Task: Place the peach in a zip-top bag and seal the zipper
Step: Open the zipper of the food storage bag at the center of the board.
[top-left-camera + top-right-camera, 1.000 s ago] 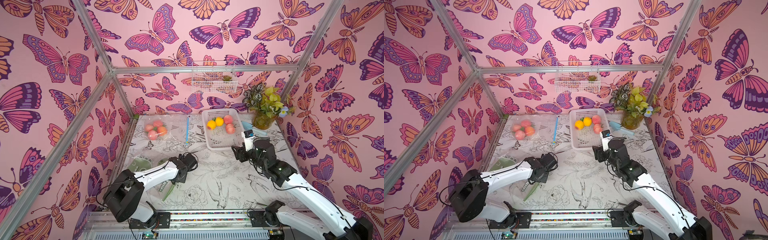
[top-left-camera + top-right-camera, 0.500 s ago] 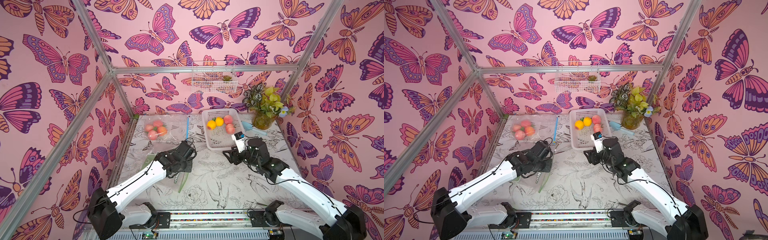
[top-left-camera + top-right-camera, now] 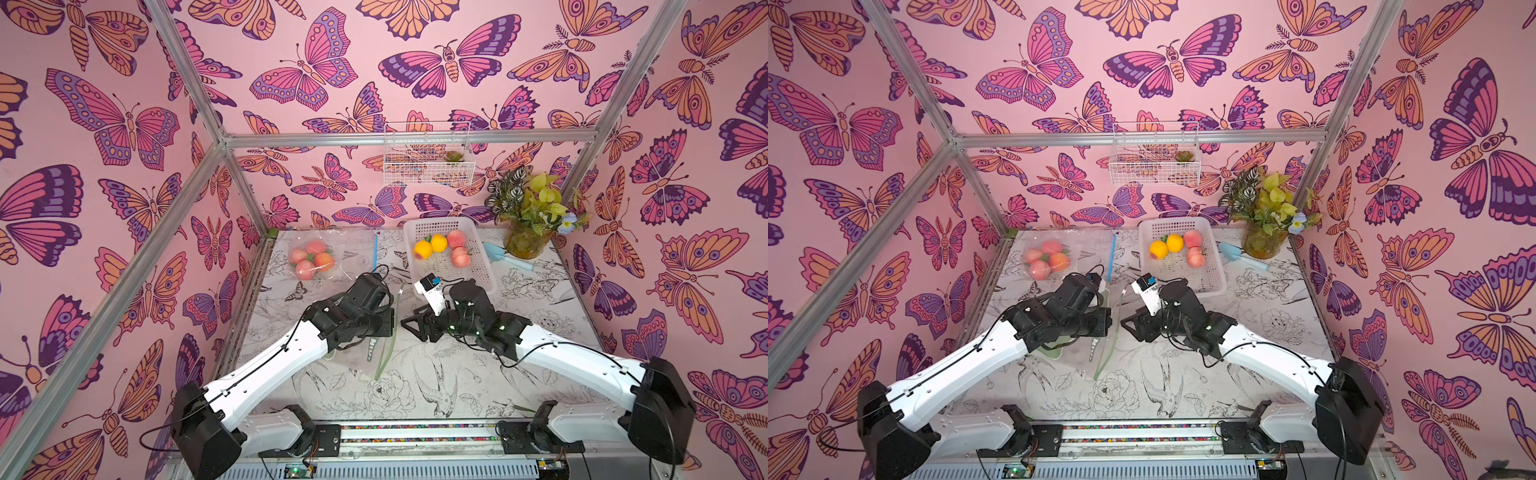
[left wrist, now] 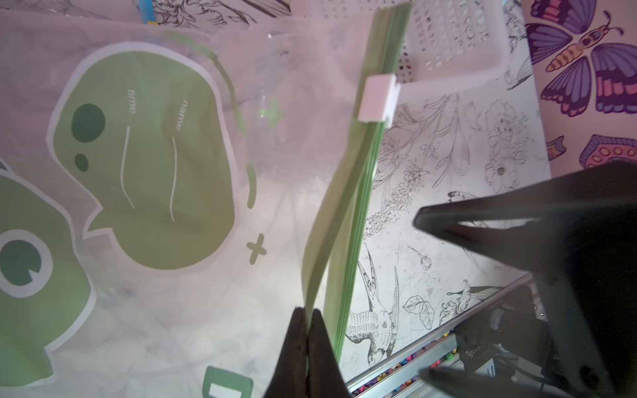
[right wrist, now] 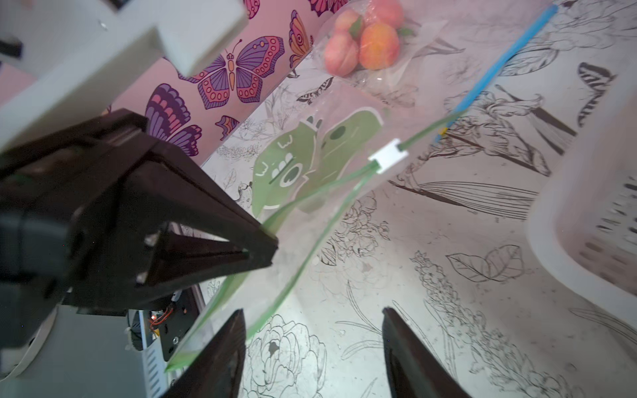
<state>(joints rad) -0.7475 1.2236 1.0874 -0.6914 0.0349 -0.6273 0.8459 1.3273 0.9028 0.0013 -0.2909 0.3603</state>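
Observation:
A clear zip-top bag [image 3: 368, 353] [image 3: 1100, 353] with a green frog print [image 4: 144, 155] hangs at mid-table. My left gripper [image 4: 308, 312] [image 3: 392, 327] is shut on one green lip of its mouth. The other lip sags away, so the mouth gapes [image 5: 310, 220]. The white slider [image 4: 379, 98] [image 5: 387, 158] sits near the zipper's far end. My right gripper [image 5: 312, 312] [image 3: 1125, 324] is open and faces the left one. The loose lip runs just beside one of its fingers [image 5: 227, 344]. Two peaches [image 3: 456, 239] [image 3: 460, 257] lie in the white basket [image 3: 484, 262].
Two yellow-orange fruits [image 3: 430, 246] share the basket. A second clear bag of peaches [image 3: 311, 259] with a blue zipper [image 3: 376, 249] lies at the back left. A vase of plants [image 3: 525, 243] and a light-blue trowel [image 3: 505, 255] stand at the back right.
My left arm has lifted the bag's lip off the table and carried it toward the middle. My right gripper has swung left from the basket to the bag's mouth, its jaws narrowing slightly.

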